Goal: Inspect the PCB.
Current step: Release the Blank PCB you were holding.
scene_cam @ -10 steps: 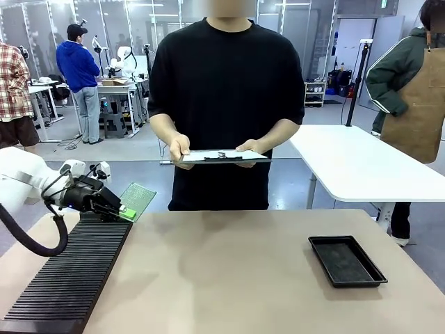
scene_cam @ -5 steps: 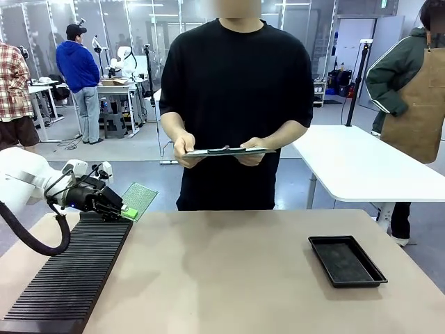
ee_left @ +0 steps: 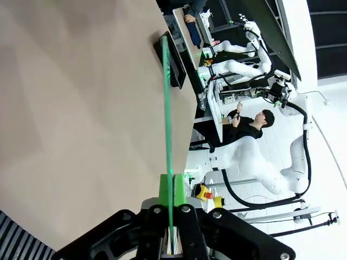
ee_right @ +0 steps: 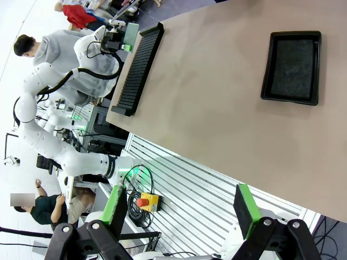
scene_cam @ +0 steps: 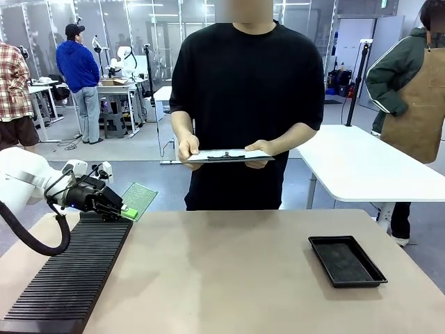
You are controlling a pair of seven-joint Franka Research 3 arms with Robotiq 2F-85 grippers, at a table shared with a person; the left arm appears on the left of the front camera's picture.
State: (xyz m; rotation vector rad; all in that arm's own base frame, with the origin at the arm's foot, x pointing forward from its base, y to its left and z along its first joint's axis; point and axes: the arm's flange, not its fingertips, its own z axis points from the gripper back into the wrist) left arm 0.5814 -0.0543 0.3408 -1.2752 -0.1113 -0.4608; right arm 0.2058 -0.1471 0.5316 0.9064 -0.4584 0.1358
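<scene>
The PCB (scene_cam: 138, 200) is a thin green speckled board held up at the far left of the table, tilted toward the person. My left gripper (scene_cam: 126, 211) is shut on its near edge, above the far end of the black slotted rack (scene_cam: 69, 278). Seen from the left wrist, the PCB (ee_left: 166, 108) runs edge-on as a thin green line out of the pinched green pads (ee_left: 179, 190). My right gripper (ee_right: 179, 208) is open high above the table, with nothing between its fingers. From there the PCB (ee_right: 130, 33) shows small at the rack's far end.
A shallow black tray (scene_cam: 346, 260) lies at the right of the table, also in the right wrist view (ee_right: 291, 67). The person stands at the far edge holding a grey clipboard (scene_cam: 228, 156) in both hands. A white table (scene_cam: 361, 163) stands behind at the right.
The person has shifted to the right and tipped the clipboard to show more of its paper again. My left gripper and the PCB have stayed put.
</scene>
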